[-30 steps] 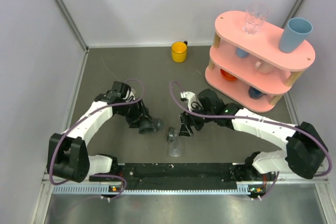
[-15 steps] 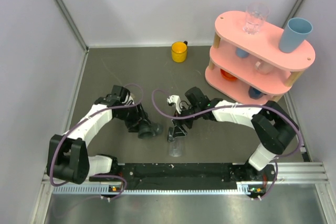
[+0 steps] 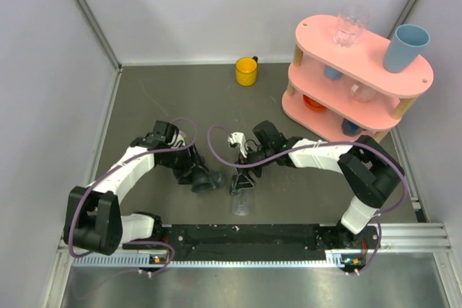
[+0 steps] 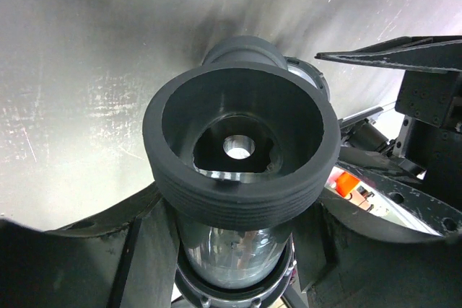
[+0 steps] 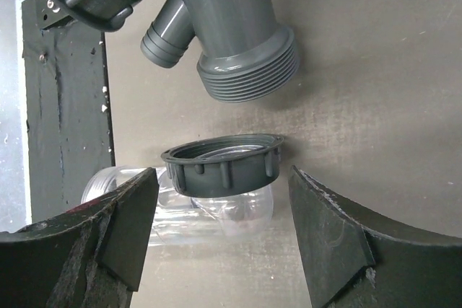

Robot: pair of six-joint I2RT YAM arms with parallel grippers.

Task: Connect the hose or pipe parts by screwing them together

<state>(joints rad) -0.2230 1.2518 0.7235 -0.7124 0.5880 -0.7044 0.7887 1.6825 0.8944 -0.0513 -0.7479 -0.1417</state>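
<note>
We pinch the T-fitting (image 5: 231, 27) in our left gripper (image 4: 234, 239), threads aimed at the collared clear piece (image 5: 224, 167) — our right gripper (image 5: 222, 178) straddles it, spread, not yet gripping.

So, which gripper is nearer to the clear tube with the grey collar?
Right. The right gripper has its open fingers on either side of the clear tube, not touching. The left gripper is farther off, holding the dark T-fitting.
</note>
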